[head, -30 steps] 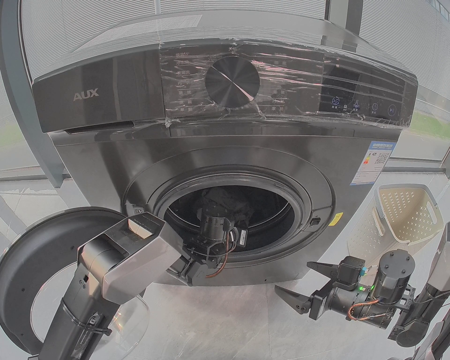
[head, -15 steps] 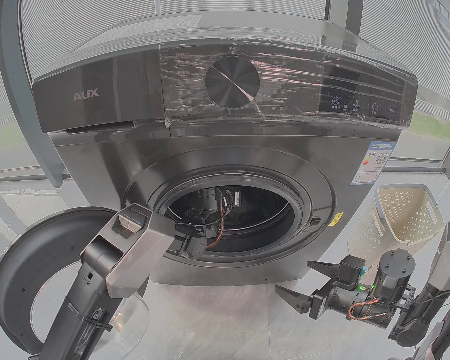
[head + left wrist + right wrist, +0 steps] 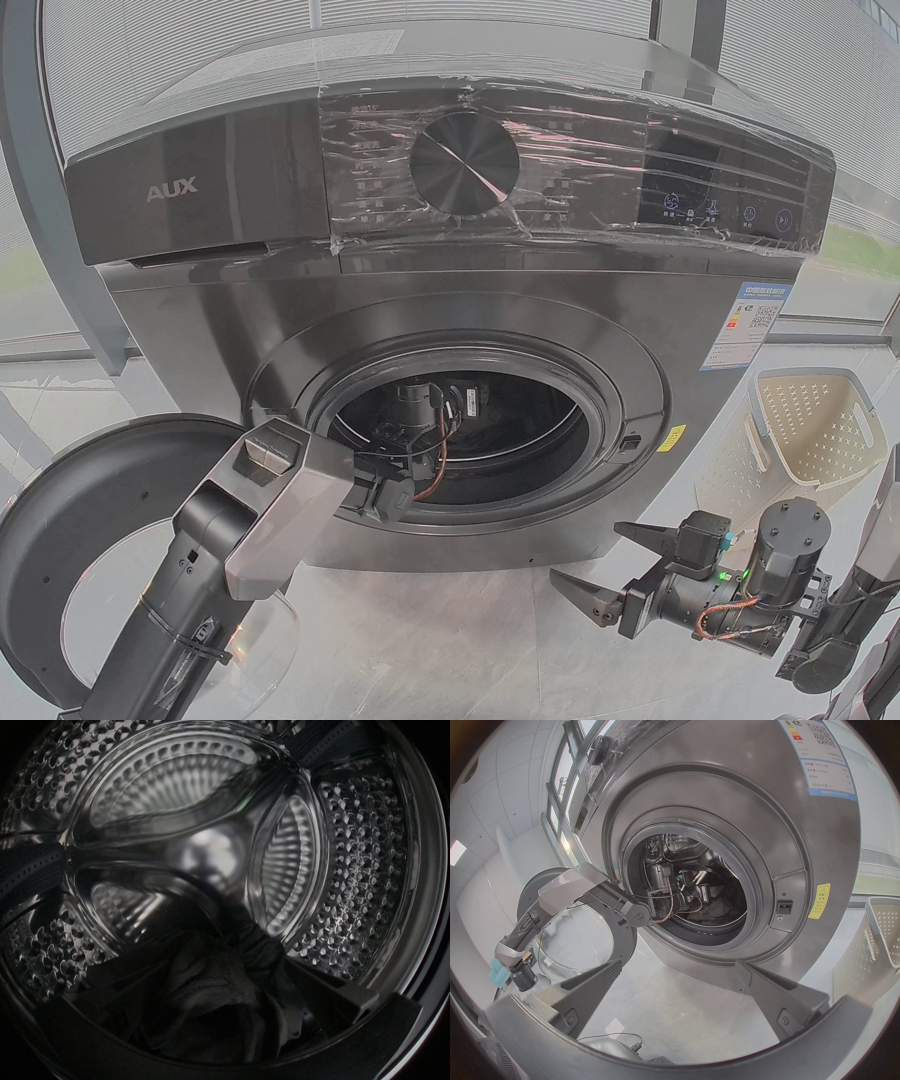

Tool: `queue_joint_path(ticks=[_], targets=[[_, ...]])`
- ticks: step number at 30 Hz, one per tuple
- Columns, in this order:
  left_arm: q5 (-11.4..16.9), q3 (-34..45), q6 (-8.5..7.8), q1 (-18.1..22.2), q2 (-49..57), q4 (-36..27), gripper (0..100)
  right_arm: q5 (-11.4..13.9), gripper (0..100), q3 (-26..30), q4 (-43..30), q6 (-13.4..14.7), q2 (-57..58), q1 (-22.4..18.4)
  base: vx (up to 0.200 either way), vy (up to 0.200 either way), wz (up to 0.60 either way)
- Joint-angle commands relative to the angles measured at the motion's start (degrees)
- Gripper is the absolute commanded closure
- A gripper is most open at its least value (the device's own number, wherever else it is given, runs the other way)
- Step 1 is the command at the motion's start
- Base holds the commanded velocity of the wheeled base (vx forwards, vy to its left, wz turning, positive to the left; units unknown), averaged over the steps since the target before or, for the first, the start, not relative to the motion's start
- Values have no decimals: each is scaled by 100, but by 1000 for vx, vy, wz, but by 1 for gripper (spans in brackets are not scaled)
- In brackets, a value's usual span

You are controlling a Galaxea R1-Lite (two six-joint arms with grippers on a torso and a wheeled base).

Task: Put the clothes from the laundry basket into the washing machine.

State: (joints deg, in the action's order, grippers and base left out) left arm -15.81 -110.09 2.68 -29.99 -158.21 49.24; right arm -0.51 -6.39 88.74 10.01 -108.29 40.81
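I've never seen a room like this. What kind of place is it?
Probably a laundry area: a front-loading washing machine with its door swung open, dark clothes in its drum, and a cream laundry basket beside it.

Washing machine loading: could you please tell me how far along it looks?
Done: the door is open and dark clothes lie in the drum. In hand: the left arm is inside the drum opening; the right tool hangs open and empty before the machine. Left: the laundry basket shows no clothes in its visible part, so probably only withdrawing and shutting the door.
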Motion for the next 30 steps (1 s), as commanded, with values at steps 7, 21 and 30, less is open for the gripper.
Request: queue_joint_path(ticks=[7,21,30], targets=[[-1,1306,110,-394,677,68,0,-2,0,24,3,1,1,14,0,0,0],[8,3697,286,-1519,2110,473,0,-2,0,76,-5,1,141,23,0,0,0],[8,4488,250,-1563,2479,666,0,-2,0,111,-5,1,159,23,0,0,0]])
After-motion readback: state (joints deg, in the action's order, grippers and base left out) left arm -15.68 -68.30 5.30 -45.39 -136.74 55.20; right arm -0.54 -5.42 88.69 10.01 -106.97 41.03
